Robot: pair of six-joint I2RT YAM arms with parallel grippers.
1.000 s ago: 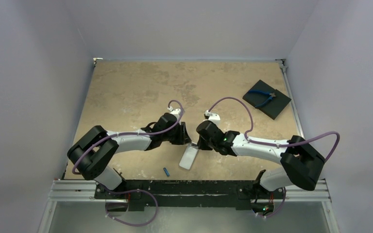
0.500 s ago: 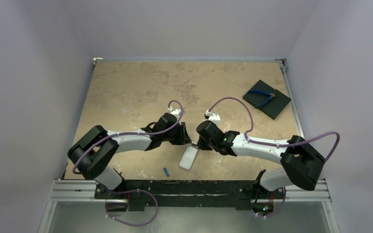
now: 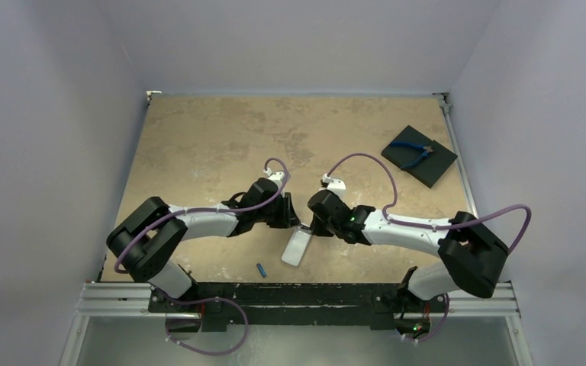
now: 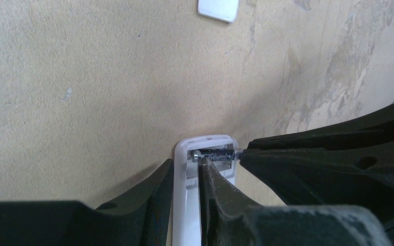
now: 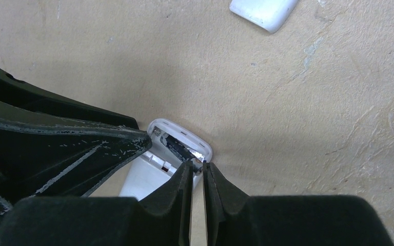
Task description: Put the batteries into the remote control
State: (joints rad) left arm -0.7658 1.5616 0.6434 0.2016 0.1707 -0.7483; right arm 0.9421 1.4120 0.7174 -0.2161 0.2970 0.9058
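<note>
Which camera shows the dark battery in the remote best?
Left wrist: the dark battery lies side-on in the open bay of the remote. Right wrist shows it slanted, one end behind the right gripper. Top view: hidden beneath that and the left gripper.

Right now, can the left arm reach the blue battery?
Probably, but not straight away: the blue battery lies in the open by the table's near edge, yet the left gripper has its jaws on the remote control and must let go first.
</note>
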